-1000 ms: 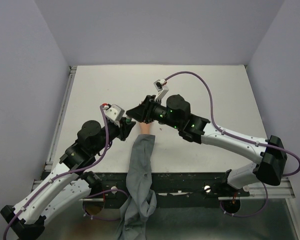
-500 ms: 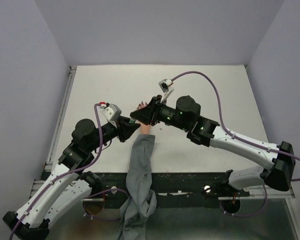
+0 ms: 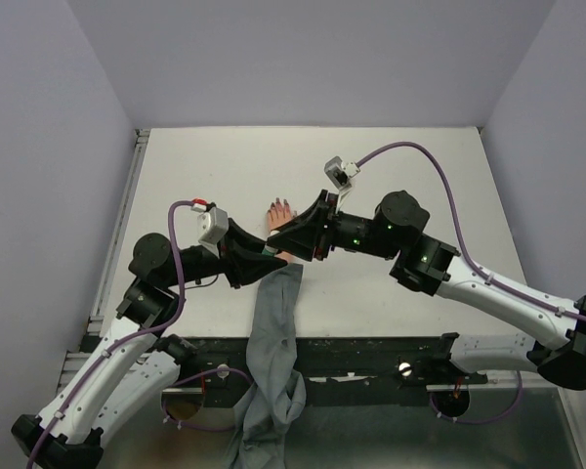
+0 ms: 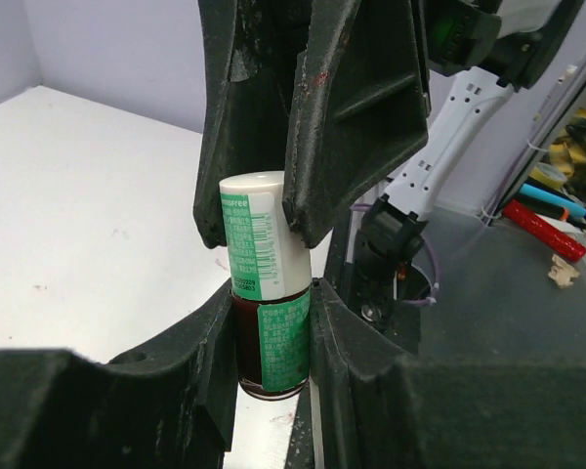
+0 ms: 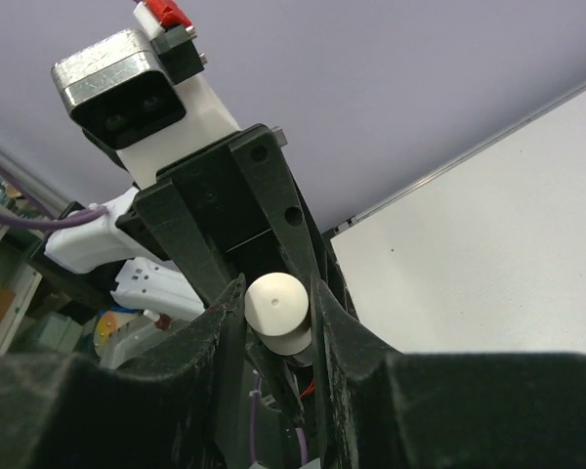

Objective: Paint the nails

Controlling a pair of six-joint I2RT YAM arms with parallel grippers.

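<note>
A small polish bottle with dark red contents and a green label (image 4: 272, 337) is held in the air by both grippers. My left gripper (image 4: 272, 293) is shut on its glass body. My right gripper (image 5: 276, 293) is shut on its white cap (image 5: 276, 303), which also shows in the left wrist view (image 4: 257, 234). In the top view the two grippers meet tip to tip, left (image 3: 257, 257) and right (image 3: 283, 242), just above the wrist of the peach mannequin hand (image 3: 278, 213). Its tiny dark nails (image 3: 280, 203) point to the far side. Its grey sleeve (image 3: 273, 322) runs over the near table edge.
The white table (image 3: 420, 176) has a raised rail along its left edge (image 3: 122, 225). Purple walls stand on three sides. Purple cables loop above both wrists. Below the near edge are a dark shelf and clutter.
Both grippers have drawn back toward the near side with the bottle, off the fingers of the mannequin hand, which now show. The right arm's elbow has swung to the right.
</note>
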